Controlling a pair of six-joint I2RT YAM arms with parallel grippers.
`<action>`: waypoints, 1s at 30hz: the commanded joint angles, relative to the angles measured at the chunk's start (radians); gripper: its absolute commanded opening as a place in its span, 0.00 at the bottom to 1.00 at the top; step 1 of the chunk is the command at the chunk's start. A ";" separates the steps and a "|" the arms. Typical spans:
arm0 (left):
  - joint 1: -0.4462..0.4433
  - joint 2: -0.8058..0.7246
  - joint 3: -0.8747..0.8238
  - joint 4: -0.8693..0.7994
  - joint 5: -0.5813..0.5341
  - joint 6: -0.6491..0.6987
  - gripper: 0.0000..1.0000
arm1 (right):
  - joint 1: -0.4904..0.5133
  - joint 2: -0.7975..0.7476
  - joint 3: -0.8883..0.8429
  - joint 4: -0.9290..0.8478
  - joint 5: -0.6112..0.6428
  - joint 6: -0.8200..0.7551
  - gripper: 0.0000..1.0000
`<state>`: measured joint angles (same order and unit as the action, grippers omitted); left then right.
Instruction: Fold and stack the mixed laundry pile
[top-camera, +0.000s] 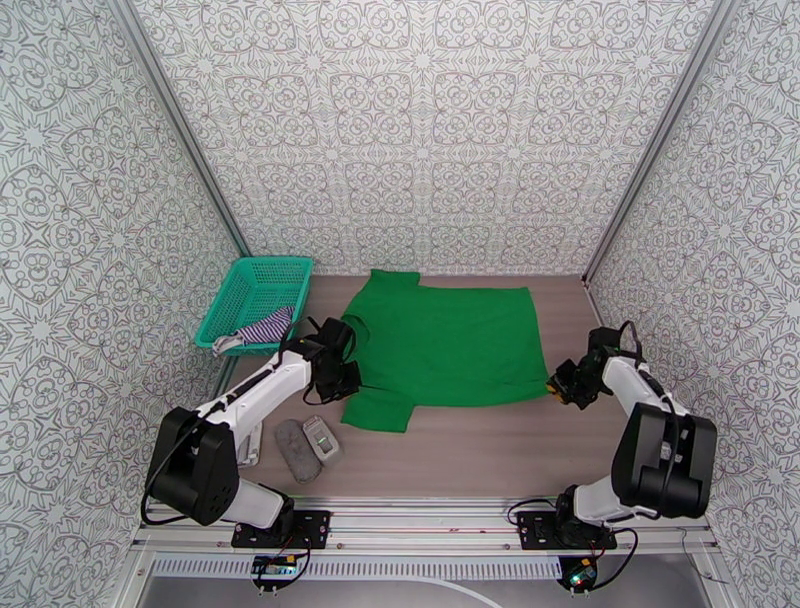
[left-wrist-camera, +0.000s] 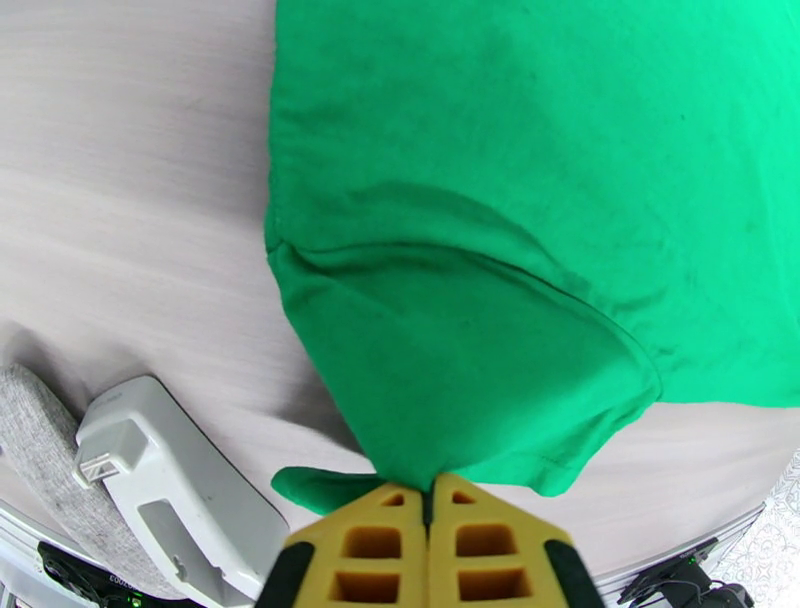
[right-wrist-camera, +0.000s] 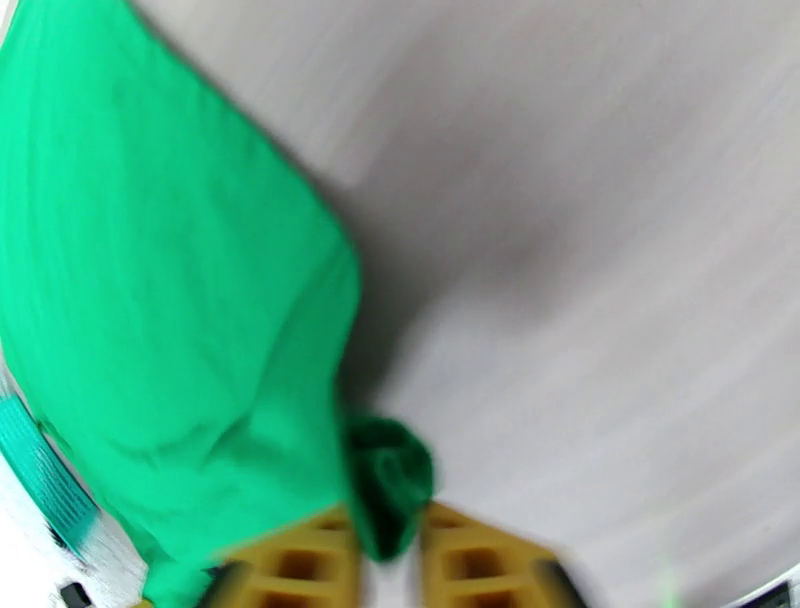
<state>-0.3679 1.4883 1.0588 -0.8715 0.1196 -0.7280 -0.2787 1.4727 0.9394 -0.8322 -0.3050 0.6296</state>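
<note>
At far left a teal basket (top-camera: 258, 285) stands against the wall, and the striped top (top-camera: 262, 328) lies crumpled in its near end, part of it draped over the near rim, so its axis cannot be read. Just near of that, two grey objects (top-camera: 305, 445) rest side by side on the table (top-camera: 480, 450). The left gripper (left-wrist-camera: 430, 495) is pressed together, pinching the edge of the near sleeve of the green shirt (top-camera: 450, 345). The shirt lies spread flat across the middle of the table toward the far side, its long axis running left to right, with the neck to the left, the hem to the right, one sleeve pointing far and the other near. At its near right hem corner the right gripper (right-wrist-camera: 385, 520) pinches a bunched wad of green cloth that fills the gap between its fingers, though that view is blurred. The tabletop is pale wood grain, and patterned grey-white walls enclose it on the left, far and right.
</note>
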 joint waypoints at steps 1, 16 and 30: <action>0.012 -0.017 0.034 -0.029 0.022 0.020 0.00 | 0.003 -0.053 -0.029 -0.129 0.034 -0.028 0.43; 0.009 0.000 0.052 -0.046 0.041 0.042 0.00 | -0.068 0.009 -0.146 0.140 -0.133 0.171 0.46; 0.016 -0.019 0.079 -0.077 0.024 0.041 0.00 | -0.094 0.075 -0.145 0.218 -0.047 0.182 0.23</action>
<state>-0.3672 1.4887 1.1065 -0.9157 0.1448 -0.7021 -0.3664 1.5280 0.7971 -0.6491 -0.3748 0.8127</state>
